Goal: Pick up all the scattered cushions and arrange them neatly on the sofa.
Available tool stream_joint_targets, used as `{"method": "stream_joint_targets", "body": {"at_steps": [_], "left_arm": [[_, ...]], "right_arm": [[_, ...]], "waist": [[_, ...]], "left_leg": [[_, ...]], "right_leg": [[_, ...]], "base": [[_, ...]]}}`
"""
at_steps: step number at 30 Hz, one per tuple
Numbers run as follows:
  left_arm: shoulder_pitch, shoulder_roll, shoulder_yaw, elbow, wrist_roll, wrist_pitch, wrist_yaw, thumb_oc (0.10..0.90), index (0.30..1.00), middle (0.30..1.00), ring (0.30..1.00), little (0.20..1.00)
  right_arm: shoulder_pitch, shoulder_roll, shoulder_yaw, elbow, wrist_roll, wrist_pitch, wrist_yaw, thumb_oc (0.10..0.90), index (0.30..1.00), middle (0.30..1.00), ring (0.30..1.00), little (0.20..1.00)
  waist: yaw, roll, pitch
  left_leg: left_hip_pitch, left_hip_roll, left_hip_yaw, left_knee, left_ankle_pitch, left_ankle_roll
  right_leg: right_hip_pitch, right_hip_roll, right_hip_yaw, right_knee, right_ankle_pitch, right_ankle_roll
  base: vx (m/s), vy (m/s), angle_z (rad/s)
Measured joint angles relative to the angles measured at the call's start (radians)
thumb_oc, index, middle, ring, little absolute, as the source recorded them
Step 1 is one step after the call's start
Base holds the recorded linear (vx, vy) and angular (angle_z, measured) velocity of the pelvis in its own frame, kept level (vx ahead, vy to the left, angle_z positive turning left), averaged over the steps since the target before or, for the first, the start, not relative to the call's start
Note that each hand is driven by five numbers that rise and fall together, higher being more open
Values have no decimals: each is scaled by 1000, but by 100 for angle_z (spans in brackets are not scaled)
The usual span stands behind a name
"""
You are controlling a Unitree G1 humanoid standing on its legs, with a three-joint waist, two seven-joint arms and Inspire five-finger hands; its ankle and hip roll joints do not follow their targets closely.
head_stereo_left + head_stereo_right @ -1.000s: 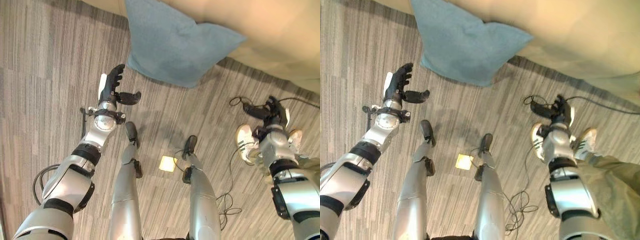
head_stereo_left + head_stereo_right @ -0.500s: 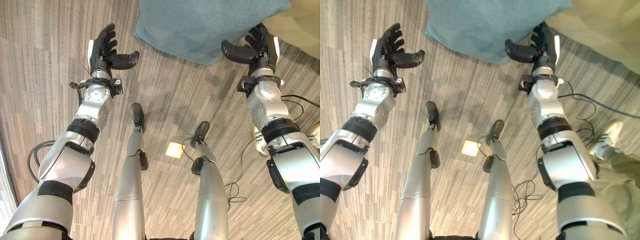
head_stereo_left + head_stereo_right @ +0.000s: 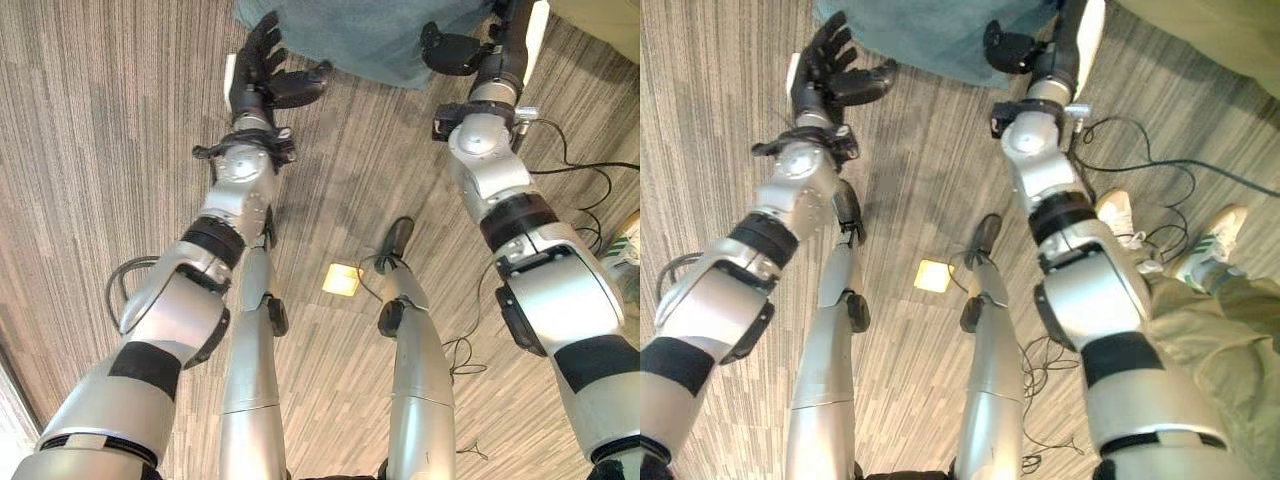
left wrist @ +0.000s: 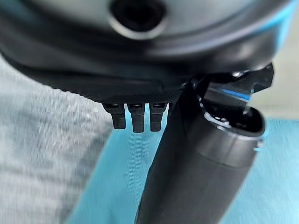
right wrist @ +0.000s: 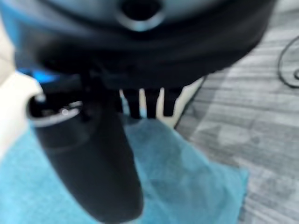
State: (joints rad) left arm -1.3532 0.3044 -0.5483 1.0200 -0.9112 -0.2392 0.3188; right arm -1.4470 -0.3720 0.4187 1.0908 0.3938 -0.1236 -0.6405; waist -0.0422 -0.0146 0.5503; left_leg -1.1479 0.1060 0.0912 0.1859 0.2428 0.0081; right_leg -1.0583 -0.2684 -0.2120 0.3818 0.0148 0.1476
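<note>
The blue cushion (image 3: 370, 35) lies on the floor (image 3: 90, 200) at twelve o'clock. Left hand (image 3: 262, 75) and right hand (image 3: 480, 45) are both spread and empty; the right alone should probably close on the cushion.

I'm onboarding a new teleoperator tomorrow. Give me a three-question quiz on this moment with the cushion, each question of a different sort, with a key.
1. True or false: the left hand is shut on the blue cushion.
2. Multiple choice: where does the cushion lie? A) on the striped floor, against the beige sofa B) up on the sofa seat C) in the right hand
3. Fill in: a person's ___ show beside the right arm.

Key: 1 false, both hands are open at the cushion's two sides. 2 A. 3 white shoes.
</note>
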Motion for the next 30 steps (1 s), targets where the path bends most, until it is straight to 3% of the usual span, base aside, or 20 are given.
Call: {"method": "stream_joint_targets", "body": {"at_steps": [6,12,15,19,21,24,28,30], "left_arm": [[31,-29,5,-68,-23,-22,23,800,900,900,900,900],[349,-24,118,-354,-34,-55,40,800,900,900,900,900],[578,-27,232,-463,-38,-67,48,800,900,900,900,900],[734,17,289,-536,-18,-61,55,800,900,900,900,900],[825,12,331,-556,18,-43,23,800,900,900,900,900],[933,7,344,-567,31,-31,-3,800,900,900,900,900],[1097,32,316,-588,37,32,-57,800,900,900,900,900],[1141,31,314,-595,58,42,-82,800,900,900,900,900]], "right_arm": [[22,42,-36,-10,10,7,-37,400,300,300,300,300],[279,10,-111,-276,-105,52,-59,400,300,300,300,300],[505,19,-149,-505,-224,75,-61,400,300,300,300,300],[657,32,-174,-634,-274,76,-26,400,300,300,300,300],[791,32,-182,-726,-279,85,57,400,300,300,300,300],[932,22,-175,-786,-281,87,131,400,300,300,300,300],[1023,-5,-180,-809,-262,107,229,400,300,300,300,300],[1042,-20,-195,-860,-253,107,249,400,300,300,300,300]], "waist": [[6,0,0],[28,-6,-3],[31,-11,-2],[32,-29,-3],[44,-61,2],[59,-81,-2],[90,-104,-6],[95,-111,-11]], "left_leg": [[22,3,-3,0,3,-4],[117,-3,-20,-10,2,-7],[227,-5,-20,-27,-2,-14],[323,2,-22,-40,-8,-20],[417,4,-13,-41,-21,-22],[541,6,-16,-47,-40,-30],[738,7,4,-45,-96,-49],[789,8,5,-49,-105,-50]], "right_leg": [[22,3,0,1,0,0],[127,5,-3,-9,-3,-1],[241,6,-4,-31,-13,2],[343,19,-5,-58,-14,2],[436,22,-4,-71,-15,2],[582,30,-9,-121,-17,5],[809,41,-9,-207,-11,10],[866,41,-17,-227,-11,11]], "base": [[-17,7,0],[-39,-14,5],[-7,-19,3],[3,-17,-1],[74,-23,-6],[112,6,-2],[144,62,-9],[152,83,-1]]}}
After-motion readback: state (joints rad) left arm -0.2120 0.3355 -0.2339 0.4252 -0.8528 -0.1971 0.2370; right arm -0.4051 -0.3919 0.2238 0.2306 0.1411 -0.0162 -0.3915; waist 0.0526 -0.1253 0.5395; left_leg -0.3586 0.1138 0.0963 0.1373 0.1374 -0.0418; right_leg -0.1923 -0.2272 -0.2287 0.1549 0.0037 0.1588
